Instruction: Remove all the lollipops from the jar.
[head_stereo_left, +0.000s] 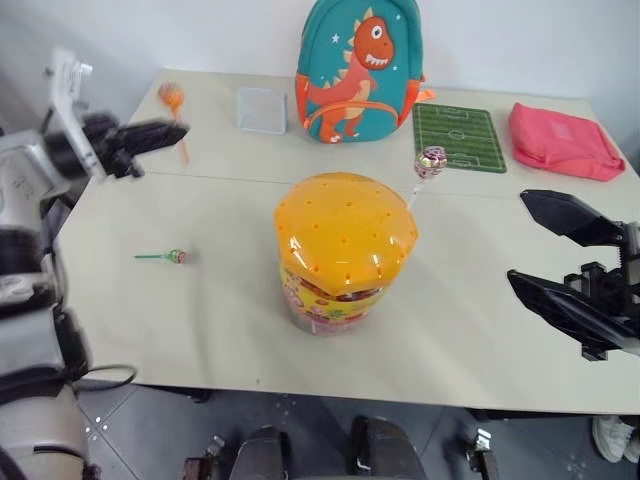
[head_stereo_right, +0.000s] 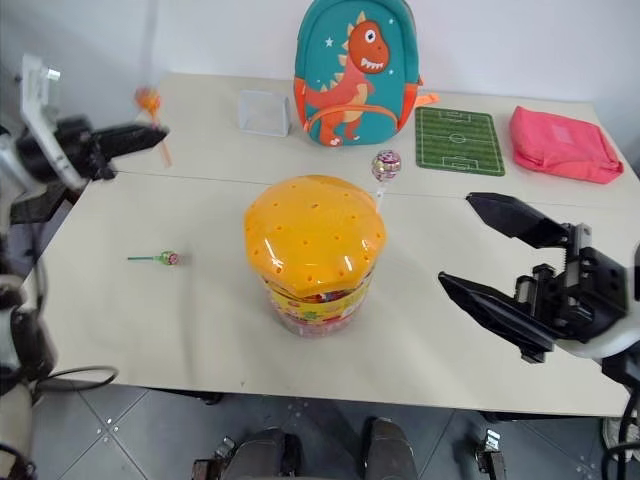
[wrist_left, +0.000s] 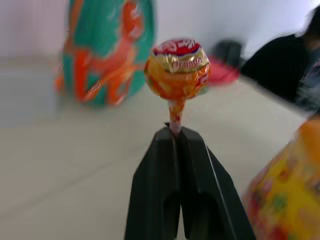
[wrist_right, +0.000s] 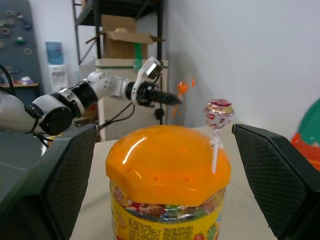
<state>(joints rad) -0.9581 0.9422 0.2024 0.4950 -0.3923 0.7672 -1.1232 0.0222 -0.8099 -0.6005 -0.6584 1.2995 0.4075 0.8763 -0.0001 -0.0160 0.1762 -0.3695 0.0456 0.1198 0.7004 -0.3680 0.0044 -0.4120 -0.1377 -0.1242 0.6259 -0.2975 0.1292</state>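
The jar (head_stereo_left: 345, 240), a clear tub with a domed orange lid, stands mid-table. One lollipop (head_stereo_left: 431, 160) with a white stick rises from the lid's far right side. A green-stick lollipop (head_stereo_left: 175, 256) lies flat on the table to the jar's left. My left gripper (head_stereo_left: 176, 127) hangs over the table's far left corner, shut on the stick of an orange lollipop (wrist_left: 177, 67). At the jar's right, clear of it, my right gripper (head_stereo_left: 520, 240) is open and holds nothing.
Along the back edge stand a small clear square container (head_stereo_left: 262, 110), a teal dinosaur backpack (head_stereo_left: 358, 65), a green football-pitch mat (head_stereo_left: 458, 137) and a pink pouch (head_stereo_left: 563, 140). A seam runs across the table (head_stereo_left: 120, 320) behind the jar.
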